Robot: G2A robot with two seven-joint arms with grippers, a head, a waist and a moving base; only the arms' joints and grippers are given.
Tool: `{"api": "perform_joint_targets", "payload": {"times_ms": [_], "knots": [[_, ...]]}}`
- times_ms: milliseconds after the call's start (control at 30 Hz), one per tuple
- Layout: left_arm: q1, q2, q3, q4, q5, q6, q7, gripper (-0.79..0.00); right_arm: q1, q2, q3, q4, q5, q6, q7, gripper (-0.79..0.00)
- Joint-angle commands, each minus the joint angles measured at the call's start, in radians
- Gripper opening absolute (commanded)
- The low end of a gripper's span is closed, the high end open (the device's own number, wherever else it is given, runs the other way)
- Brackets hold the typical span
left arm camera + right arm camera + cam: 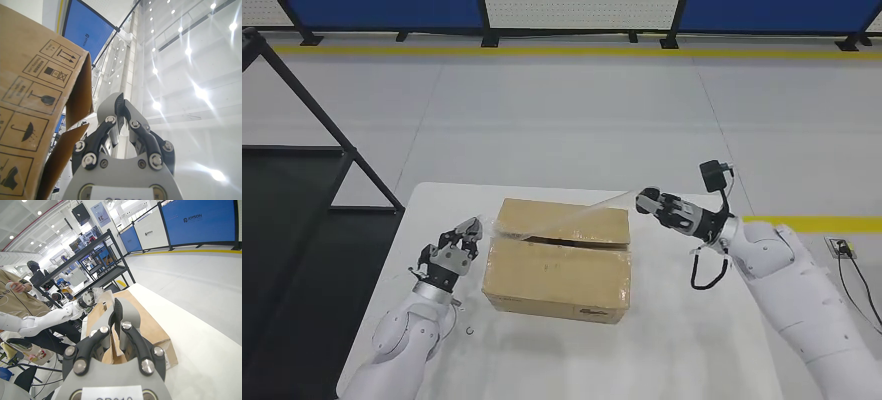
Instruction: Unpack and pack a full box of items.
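Observation:
A brown cardboard box (557, 270) lies in the middle of the white table (702, 340), its top flaps slightly parted along the seam. A strip of clear tape (572, 213) stretches from the box's left end up to my right gripper (642, 198), which is shut on it above the box's far right corner. In the right wrist view the right gripper (115, 308) is closed, with the tape (108, 296) beyond it. My left gripper (472, 232) is shut beside the box's left end. In the left wrist view it (120, 108) stands next to the box's printed end (28, 91), whose end flaps gape.
A black metal rack (302, 150) stands off the table's left side. Bare table lies in front of and to the right of the box. Blue partition panels (382, 12) line the far side of the floor.

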Motion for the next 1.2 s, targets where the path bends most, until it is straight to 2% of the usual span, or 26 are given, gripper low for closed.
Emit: {"api": "perform_joint_targets", "payload": {"times_ms": [0,600,667,733,833,967,1100,1167], "knots": [[0.001,-0.003,0.0,0.004,0.005,0.0,-0.001,-0.785,-0.005,0.003,0.0,0.0,-0.012,0.0,-0.016,-0.785],[-0.018,-0.031,0.015,0.07,0.056,-0.004,0.031,-0.785,-0.001,0.003,-0.069,0.062,-0.037,0.0,-0.084,-0.785],[-0.018,-0.034,0.015,0.073,0.059,0.001,0.032,-0.665,-0.001,0.003,-0.076,0.066,-0.038,0.0,-0.088,-0.785],[-0.017,-0.036,0.014,0.075,0.061,0.005,0.032,-0.634,-0.001,0.004,-0.081,0.069,-0.036,0.0,-0.095,-0.785],[-0.016,-0.039,0.011,0.077,0.064,0.013,0.032,-0.517,0.0,0.006,-0.088,0.071,-0.036,0.0,-0.1,-0.785],[-0.012,-0.042,0.005,0.077,0.071,0.023,0.031,-0.474,0.001,0.008,-0.095,0.073,-0.039,0.0,-0.113,-0.785],[-0.006,-0.045,-0.005,0.071,0.07,0.029,0.028,-0.397,0.003,0.011,-0.102,0.074,-0.041,0.0,-0.123,-0.785],[-0.003,-0.046,-0.011,0.066,0.072,0.03,0.027,-0.4,0.002,0.013,-0.105,0.073,-0.04,0.0,-0.13,-0.785]]}}
